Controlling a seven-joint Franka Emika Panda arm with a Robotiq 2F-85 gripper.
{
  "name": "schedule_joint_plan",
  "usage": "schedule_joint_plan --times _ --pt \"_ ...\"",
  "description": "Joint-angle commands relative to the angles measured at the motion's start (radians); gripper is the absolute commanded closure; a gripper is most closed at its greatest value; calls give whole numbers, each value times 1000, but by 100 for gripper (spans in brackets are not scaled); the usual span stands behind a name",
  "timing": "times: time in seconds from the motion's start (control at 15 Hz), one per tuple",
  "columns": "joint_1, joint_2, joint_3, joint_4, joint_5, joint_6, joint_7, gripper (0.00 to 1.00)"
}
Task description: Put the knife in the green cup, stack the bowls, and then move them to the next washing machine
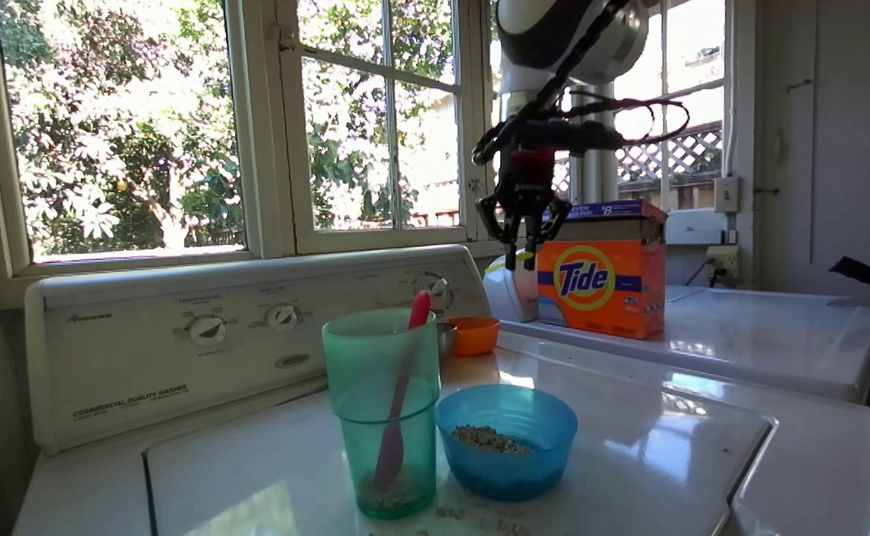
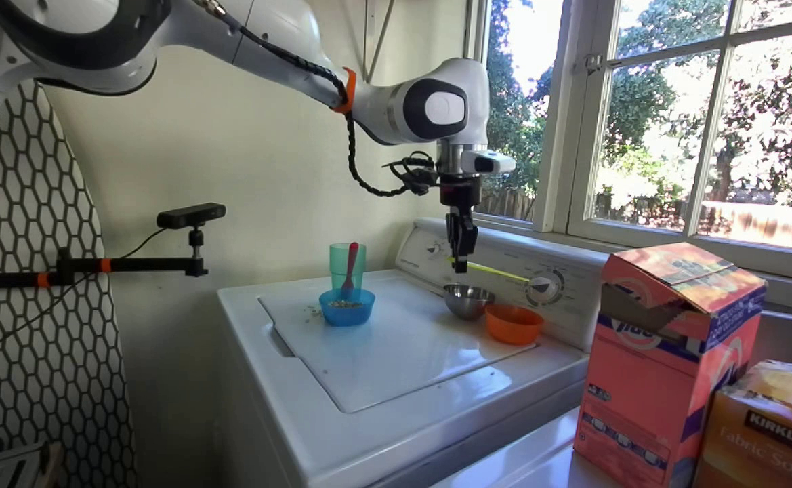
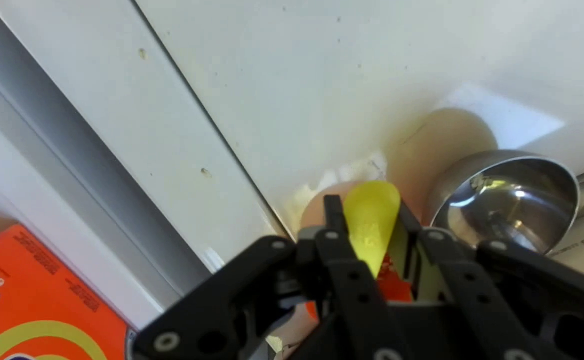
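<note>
The yellow-green knife (image 2: 494, 271) is held roughly level in my gripper (image 2: 461, 264), above the metal and orange bowls. In the wrist view my gripper (image 3: 371, 215) has its fingers on both sides of the knife's wide end (image 3: 371, 207). The green cup (image 1: 349, 357) stands upright with a reddish-pink utensil and some crumbs in it; it also shows in an exterior view (image 2: 337, 257). One orange bowl (image 2: 514, 327) sits by the control panel, largely hidden in the wrist view. The neighbouring white machine (image 1: 777, 327) lies beyond the washer (image 2: 382, 379) that bears the cup and bowls.
A steel bowl (image 2: 469, 303) touches or nearly touches the orange bowl. A blue bowl (image 1: 509, 447) with dry bits stands beside the cup. A Tide box (image 1: 628, 290) and a fabric softener box (image 2: 761, 434) stand on the neighbouring machine. The control panel (image 1: 360, 290) rises behind.
</note>
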Motion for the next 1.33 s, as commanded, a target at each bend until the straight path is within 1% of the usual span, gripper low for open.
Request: schedule_joint_plan --times 0.0,0.13,0.2,0.33,0.4,0.47,0.53,0.73,0.8,1.0,1.27 --pt "-49 -78 45 -35 122 -156 -124 93" --pt "-54 -86 63 6 174 -262 -173 93" --pt "-49 -84 69 33 188 -315 -177 93" --pt "-37 -79 78 85 198 -419 -158 93" --pt "-29 -79 82 105 191 -452 -143 93" --pt "-30 -85 72 67 171 -383 -148 94" --pt "-26 -87 75 77 171 -394 -146 75" --pt "-28 -83 73 77 170 -393 -146 75" --pt "-29 -82 71 77 170 -393 -146 94" --pt "-42 -39 93 155 268 -536 -144 94" --pt "-40 -18 124 221 416 -715 -138 94"
